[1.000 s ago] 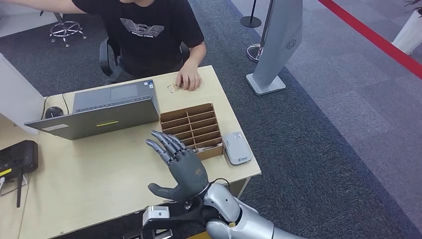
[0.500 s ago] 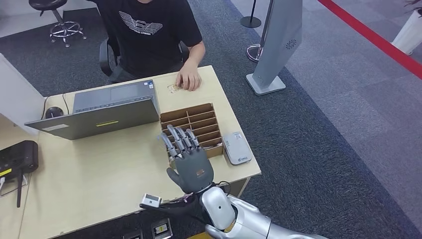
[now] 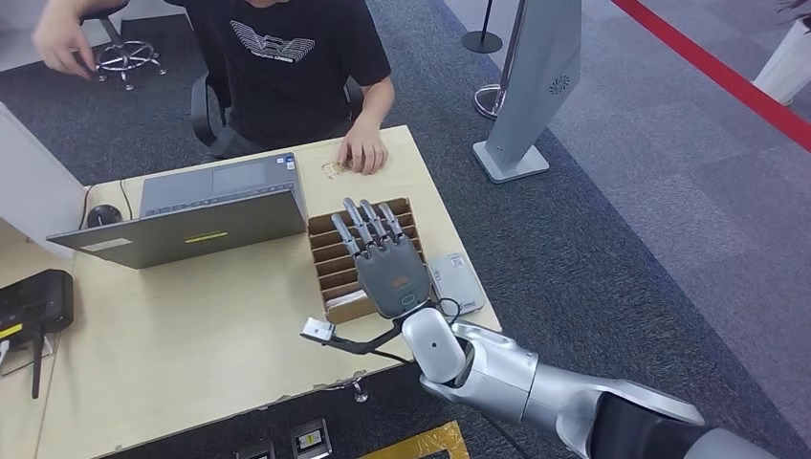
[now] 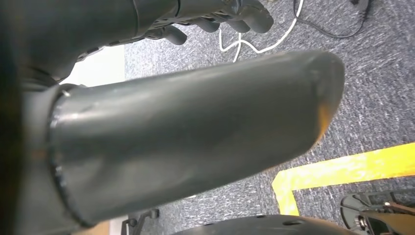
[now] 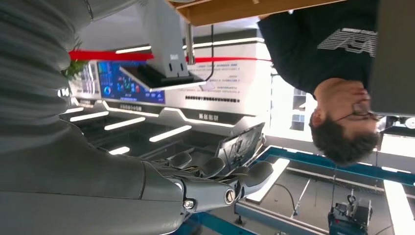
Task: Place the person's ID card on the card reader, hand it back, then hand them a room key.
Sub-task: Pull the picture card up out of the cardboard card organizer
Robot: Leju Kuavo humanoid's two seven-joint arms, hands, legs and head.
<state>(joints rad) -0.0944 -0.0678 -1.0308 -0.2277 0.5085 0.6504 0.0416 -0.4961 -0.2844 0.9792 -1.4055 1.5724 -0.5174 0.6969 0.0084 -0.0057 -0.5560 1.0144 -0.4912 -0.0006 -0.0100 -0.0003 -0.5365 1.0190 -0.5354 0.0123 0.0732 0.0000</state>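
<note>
On my head view, going from the left: a black box (image 3: pixel 33 304) sits at the table's (image 3: pixel 182 344) left edge, then the open laptop (image 3: pixel 191 215) facing the seated person (image 3: pixel 287 67). Next comes the cardboard divider tray (image 3: pixel 335 263), and my right hand (image 3: pixel 383 263) is over it, palm down, fingers extended and slightly apart, pointing toward the person, holding nothing. The silver right forearm runs back from it toward the lower right corner. Just to the right of the hand lies the card reader (image 3: pixel 457 282), near the table's front right corner. The person's hand (image 3: pixel 363 153) rests on the far edge of the table, touching a small card (image 3: pixel 334 169) that I take for the ID card. In the left wrist view my left hand (image 4: pixel 215 19) hangs over grey carpet; I cannot tell whether its fingers are curled or spread.
</note>
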